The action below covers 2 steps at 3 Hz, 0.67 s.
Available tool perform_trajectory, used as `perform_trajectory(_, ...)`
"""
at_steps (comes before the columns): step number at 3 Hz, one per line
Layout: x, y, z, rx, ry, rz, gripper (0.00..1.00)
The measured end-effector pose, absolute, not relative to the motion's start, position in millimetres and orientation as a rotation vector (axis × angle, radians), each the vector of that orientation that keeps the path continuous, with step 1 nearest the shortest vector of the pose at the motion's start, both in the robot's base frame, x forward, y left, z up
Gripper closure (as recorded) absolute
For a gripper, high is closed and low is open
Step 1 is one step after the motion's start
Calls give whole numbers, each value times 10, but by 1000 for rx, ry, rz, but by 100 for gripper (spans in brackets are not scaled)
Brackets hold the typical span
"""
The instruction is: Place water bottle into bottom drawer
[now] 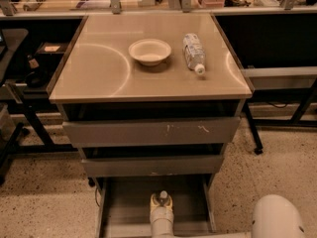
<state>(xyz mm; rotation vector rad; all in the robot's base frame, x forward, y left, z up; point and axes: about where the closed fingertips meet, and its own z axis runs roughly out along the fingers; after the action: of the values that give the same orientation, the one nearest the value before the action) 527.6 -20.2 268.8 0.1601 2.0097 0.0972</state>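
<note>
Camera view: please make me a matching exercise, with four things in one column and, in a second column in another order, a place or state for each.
Things:
1. white bowl
2. labelled bottle
3. bottom drawer
4. gripper

Places or states:
A. pulled open, lowest of the three
B. lying on its side on the cabinet top
C. low in the view, over the open drawer's floor
D. standing upright, left of the bottle

Pairs: 1-D, 2-B, 3-A, 4-C

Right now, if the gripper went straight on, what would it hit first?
Probably the floor of the bottom drawer: the gripper hangs over it, low in view, aimed mostly forward and slightly downward. Depth is unclear.
</note>
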Motion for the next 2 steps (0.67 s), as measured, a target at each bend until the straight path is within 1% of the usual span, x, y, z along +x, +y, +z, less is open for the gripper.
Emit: perform_trajectory(2, 5379, -211, 2358, 186, 1960, 13, 100)
